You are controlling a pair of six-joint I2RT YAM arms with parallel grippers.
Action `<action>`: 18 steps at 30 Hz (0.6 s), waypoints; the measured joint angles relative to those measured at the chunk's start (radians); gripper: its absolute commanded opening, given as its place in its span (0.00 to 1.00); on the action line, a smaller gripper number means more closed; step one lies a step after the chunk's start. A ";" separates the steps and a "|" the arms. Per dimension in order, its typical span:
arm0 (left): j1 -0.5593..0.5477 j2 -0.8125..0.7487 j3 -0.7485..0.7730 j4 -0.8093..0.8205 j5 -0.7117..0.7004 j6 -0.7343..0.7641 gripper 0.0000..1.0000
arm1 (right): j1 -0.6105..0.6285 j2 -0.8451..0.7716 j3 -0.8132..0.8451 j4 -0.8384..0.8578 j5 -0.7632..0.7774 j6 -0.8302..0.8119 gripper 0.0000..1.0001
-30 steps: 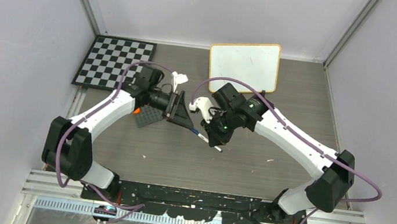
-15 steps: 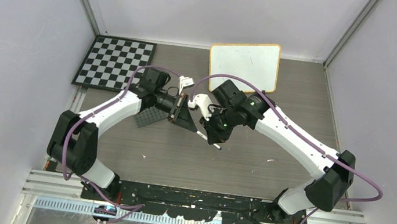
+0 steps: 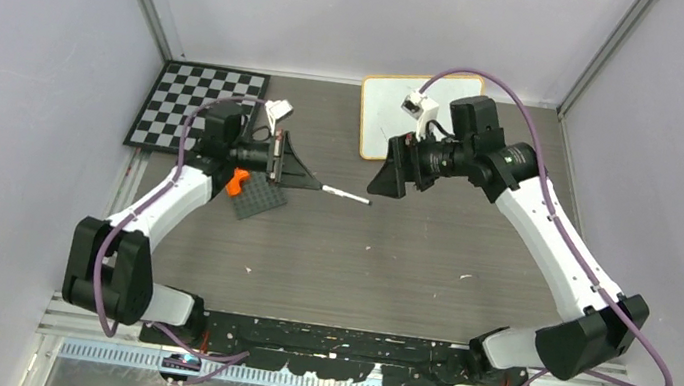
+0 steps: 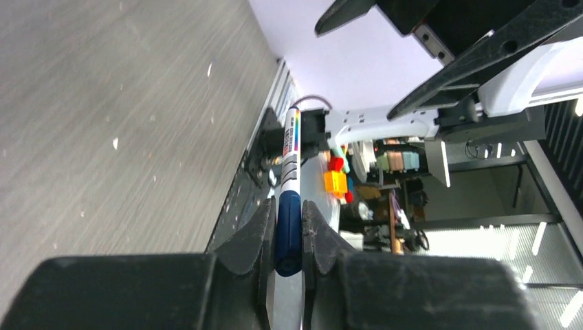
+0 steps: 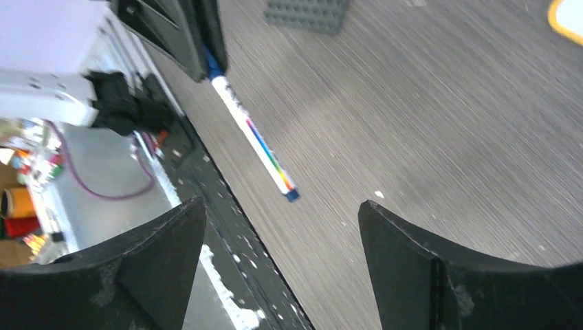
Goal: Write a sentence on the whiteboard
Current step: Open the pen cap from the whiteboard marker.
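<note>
Left gripper [image 3: 311, 183], left of centre above the table [image 3: 409, 263]: jaws closed on the blue end of a white marker [image 3: 346, 195], which projects level toward the right. Right gripper [image 3: 381, 176], facing it across a gap: jaws spread wide, holding nothing. Whiteboard [image 3: 379, 117] lies at far centre, partly hidden by the right arm.

White links [image 3: 170, 204], black joints [image 3: 110, 267]; looping purple cables [image 3: 476, 73]; black wedge-shaped left end effector [image 3: 314, 183] and right end effector [image 3: 378, 178].
</note>
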State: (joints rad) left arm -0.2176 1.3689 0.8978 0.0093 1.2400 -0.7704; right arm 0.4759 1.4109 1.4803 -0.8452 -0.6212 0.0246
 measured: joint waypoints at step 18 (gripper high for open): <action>0.005 -0.046 -0.120 0.722 -0.137 -0.535 0.00 | 0.005 0.006 -0.199 0.606 -0.243 0.683 0.66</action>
State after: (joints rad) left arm -0.2127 1.3231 0.7780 0.7315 1.1030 -1.3052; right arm 0.4805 1.4166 1.2816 -0.2390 -0.8646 0.7074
